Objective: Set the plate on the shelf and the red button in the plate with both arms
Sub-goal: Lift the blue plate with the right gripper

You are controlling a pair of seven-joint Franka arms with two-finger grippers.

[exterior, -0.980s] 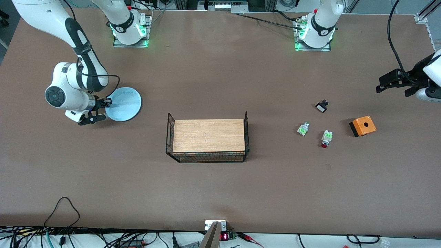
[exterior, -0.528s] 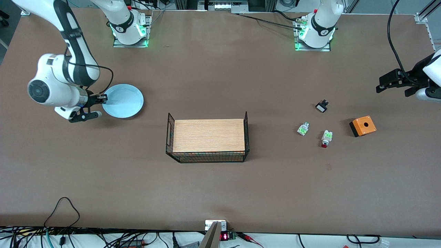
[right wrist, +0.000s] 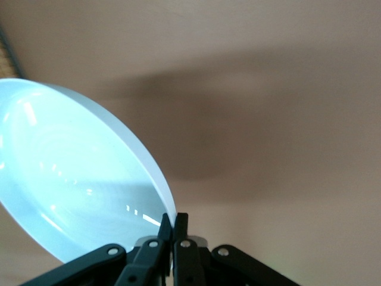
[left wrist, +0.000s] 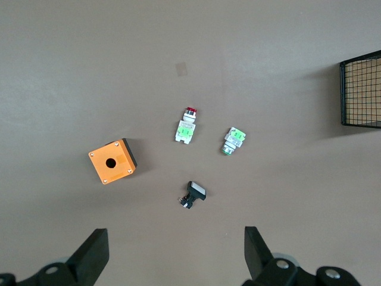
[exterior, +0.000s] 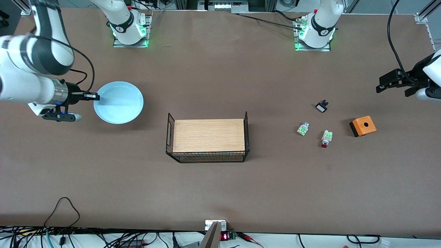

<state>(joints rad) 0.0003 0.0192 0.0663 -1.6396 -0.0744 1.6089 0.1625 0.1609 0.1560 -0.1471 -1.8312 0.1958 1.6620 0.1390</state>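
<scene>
Brown table (exterior: pixel 213 193): right gripper (exterior: pixel 95 97) pinches plate (exterior: pixel 119 102) by its rim, up in air. Left gripper (exterior: pixel 389 82) waits w/ fingers spread, above red button (exterior: pixel 326 138).

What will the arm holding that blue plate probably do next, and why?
Probably carry it toward the wire basket: the right pincer is shut on the plate by its rim, lifted off the table, and the basket's wooden floor looks bare. The left pincer waits.
</scene>
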